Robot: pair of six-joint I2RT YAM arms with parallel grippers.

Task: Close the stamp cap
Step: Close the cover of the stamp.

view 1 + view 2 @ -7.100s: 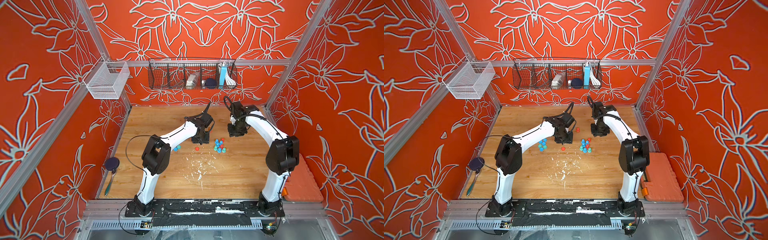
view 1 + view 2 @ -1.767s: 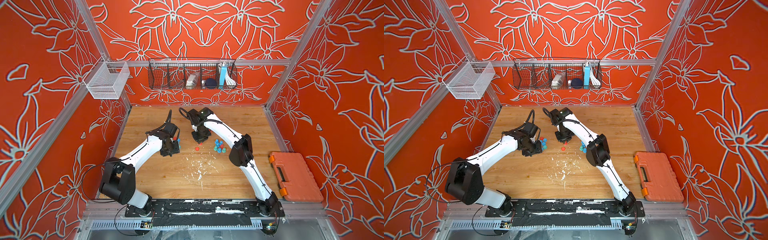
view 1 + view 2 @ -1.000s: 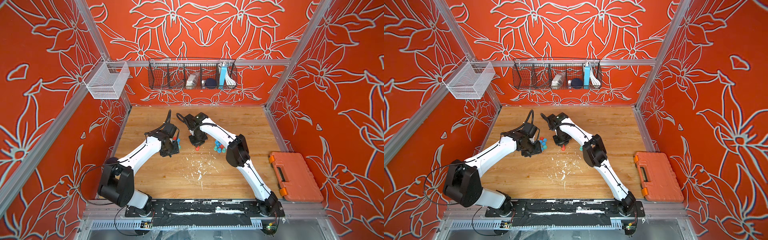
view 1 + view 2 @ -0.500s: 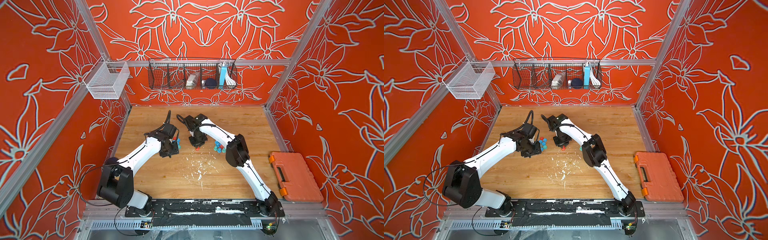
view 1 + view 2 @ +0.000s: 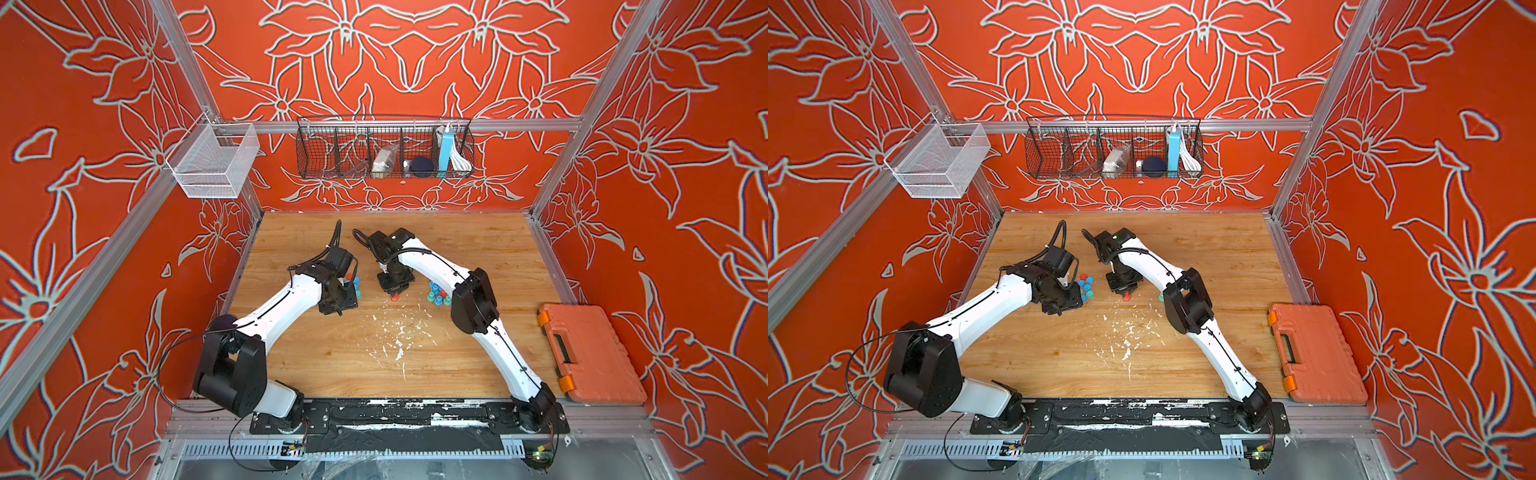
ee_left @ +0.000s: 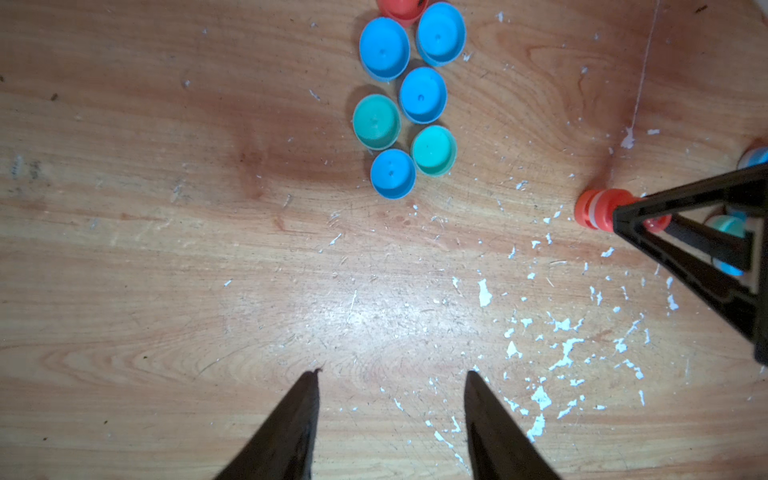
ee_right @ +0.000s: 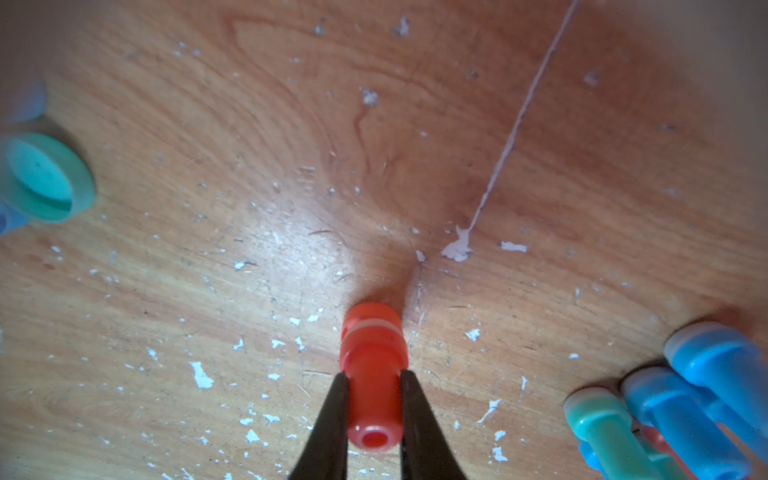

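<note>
Stamp (image 7: 370,332), the red one, stood upright on the worktop (image 7: 249,270), a little toward 12 o'clock from its centre in both top views. Its lower end was ringed white and seemingly seated in a red cap. From here the closing push could go wrong: the grip sat high on the slim handle, so any tilt might skew the stamp against the cap and jam it half-on. The smooth plastic might also slide through the fingers and topple. The right pincer (image 7: 374,376) was pressed nearly together, pinching that handle from both sides. At 3 o'clock of it lay the loose blue and teal stamps (image 5: 438,294), near enough to be knocked by a sideways slip. At 9 o'clock the spare caps (image 6: 419,95) clustered, and just beyond them the left pincer (image 6: 391,372) hung partly spread over bare wood, holding nothing.
</note>
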